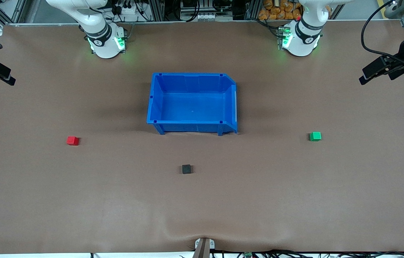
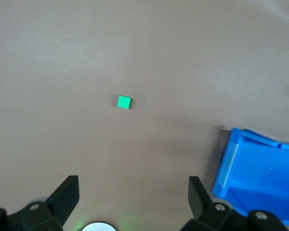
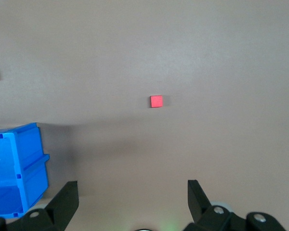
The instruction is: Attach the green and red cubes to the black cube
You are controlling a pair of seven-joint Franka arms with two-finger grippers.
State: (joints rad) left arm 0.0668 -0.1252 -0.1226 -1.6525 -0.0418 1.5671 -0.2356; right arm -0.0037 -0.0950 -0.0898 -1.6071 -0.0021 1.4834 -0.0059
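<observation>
Cubes apart: red cube (image 1: 72, 140), black cube (image 1: 186, 168), green cube (image 1: 315, 136); both arms' jaws open, high.

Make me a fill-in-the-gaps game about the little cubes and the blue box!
1. The cube nearest the front camera is the ____ one.
2. The green cube lies toward the ____ arm's end of the table.
3. The blue box holds ____ cubes.
4. The left pincer, high above the table, is ____.

Missing words: black; left; no; open
</observation>
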